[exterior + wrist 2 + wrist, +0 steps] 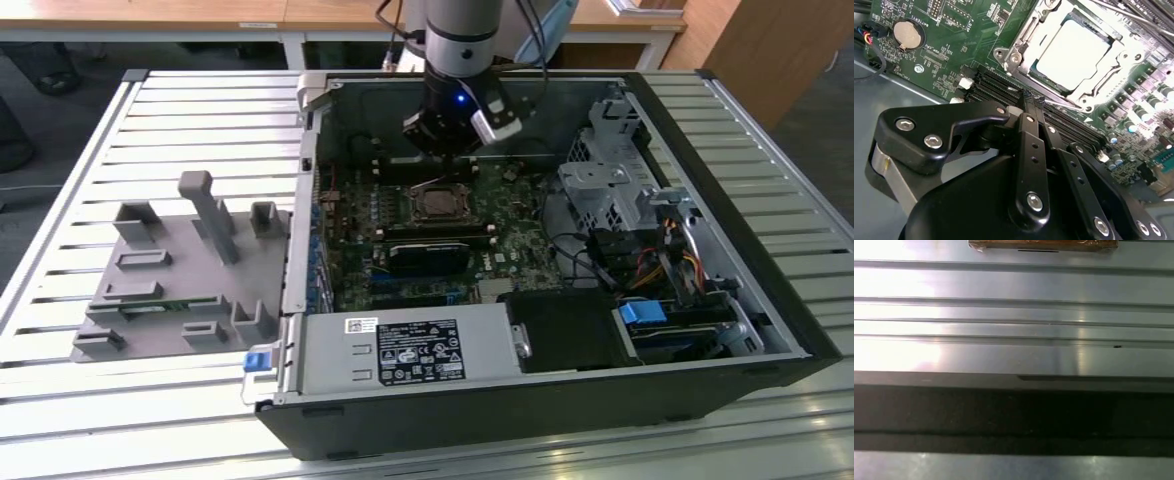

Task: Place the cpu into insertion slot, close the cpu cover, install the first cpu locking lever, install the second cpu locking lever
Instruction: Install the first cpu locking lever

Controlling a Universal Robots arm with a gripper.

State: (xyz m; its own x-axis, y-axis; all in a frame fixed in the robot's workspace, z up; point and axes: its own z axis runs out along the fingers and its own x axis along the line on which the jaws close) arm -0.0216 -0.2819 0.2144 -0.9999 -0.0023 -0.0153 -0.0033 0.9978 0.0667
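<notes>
The claw (1030,100), pinched shut and gripping nothing we can see, hovers over the motherboard (944,70). Just ahead of it we find the cpu (1074,50) seated in the insertion slot (1053,80), the cpu cover (1019,50) lying flat around it.

The cpu (1076,50) is a flat, shiny silver square. It sits level in the insertion slot (418,204) (a dark square socket on the green board). The cpu cover (1026,35), a silver metal frame, lies flat around it, and the chip shows through its window.
</notes>
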